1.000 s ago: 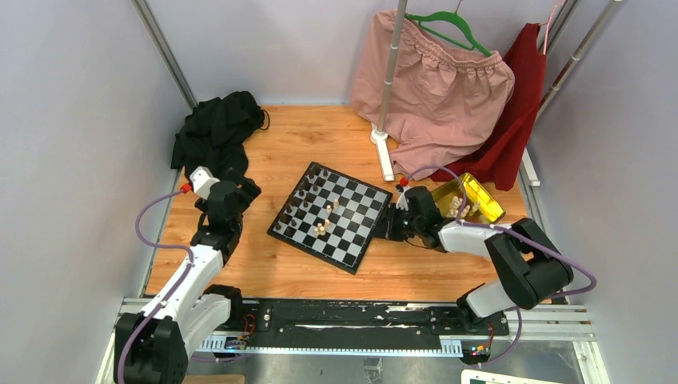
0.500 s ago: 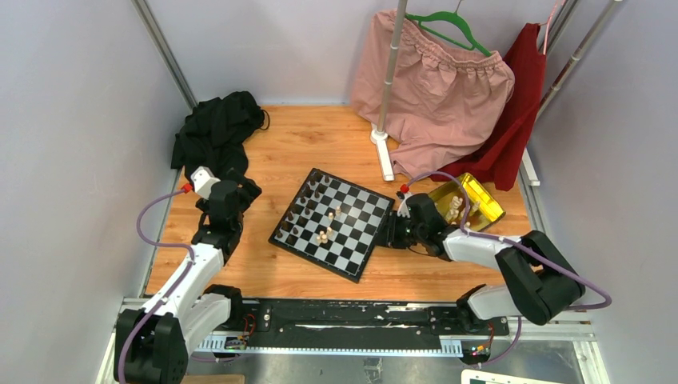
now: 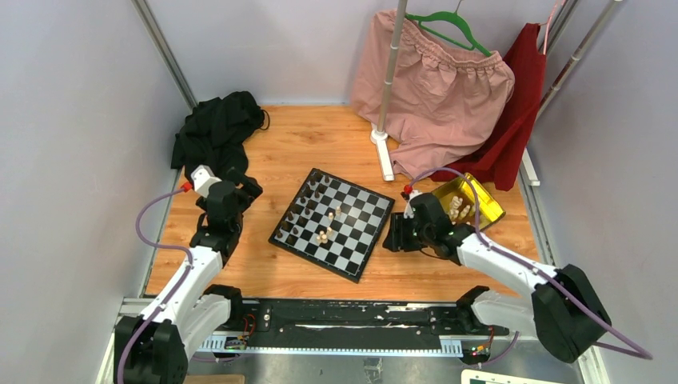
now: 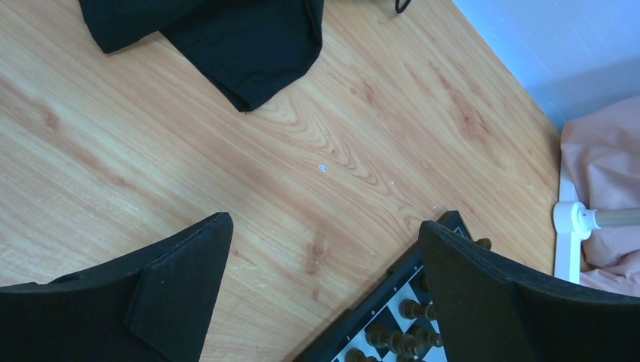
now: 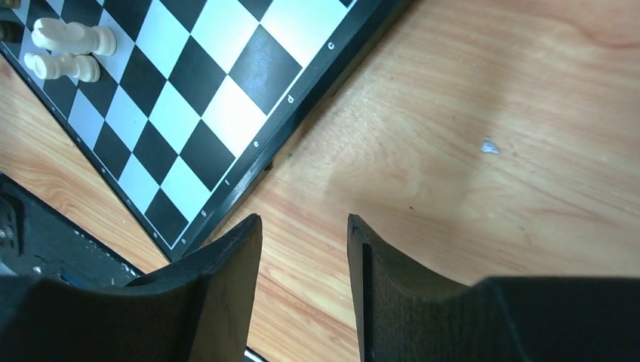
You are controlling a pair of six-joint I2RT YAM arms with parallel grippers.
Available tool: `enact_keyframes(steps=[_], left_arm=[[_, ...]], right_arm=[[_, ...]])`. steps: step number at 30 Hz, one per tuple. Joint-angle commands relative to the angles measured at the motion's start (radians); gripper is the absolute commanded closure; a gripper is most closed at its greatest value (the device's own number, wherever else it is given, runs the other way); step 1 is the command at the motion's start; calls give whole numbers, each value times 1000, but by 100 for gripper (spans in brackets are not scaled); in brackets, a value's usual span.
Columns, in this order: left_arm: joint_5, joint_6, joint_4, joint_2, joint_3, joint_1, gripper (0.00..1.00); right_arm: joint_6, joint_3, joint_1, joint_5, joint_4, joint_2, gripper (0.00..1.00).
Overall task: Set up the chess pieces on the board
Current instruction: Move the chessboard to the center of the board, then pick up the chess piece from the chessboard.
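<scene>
The board lies at an angle in the middle of the wooden table. Dark chess pieces line its far-left edge, and a few cream chess pieces stand near its centre. More cream pieces lie in the gold tray. My right gripper hovers low, just off the board's right edge. Its wrist view shows it open over bare wood, with the board and two cream pieces ahead on the left. My left gripper is open beside the board's left corner, holding nothing.
A gold tray sits right of the board. A black cloth lies bunched at the back left. A rack's white foot stands behind the board, with a pink garment and a red garment hanging over it.
My right gripper has opened and drawn back a little from the board's right edge. The board sits slightly nearer than before. The left arm has not moved.
</scene>
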Motion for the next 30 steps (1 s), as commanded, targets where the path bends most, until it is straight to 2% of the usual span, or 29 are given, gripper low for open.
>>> enact_keyframes(steps=[1, 5, 12, 16, 30], left_arm=[[30, 43, 11, -31, 28, 7, 0], [55, 78, 6, -21, 34, 7, 0], [76, 125, -9, -6, 39, 7, 0], [80, 139, -18, -10, 37, 7, 0], [93, 133, -2, 0, 15, 7, 0]], right_arm=[[-94, 114, 27, 106, -203, -49, 50], [-182, 239, 49, 124, -239, 32, 51], [-313, 503, 140, 177, -238, 277, 51], [-362, 615, 185, 278, -276, 391, 51], [-393, 829, 223, 252, -286, 605, 51]])
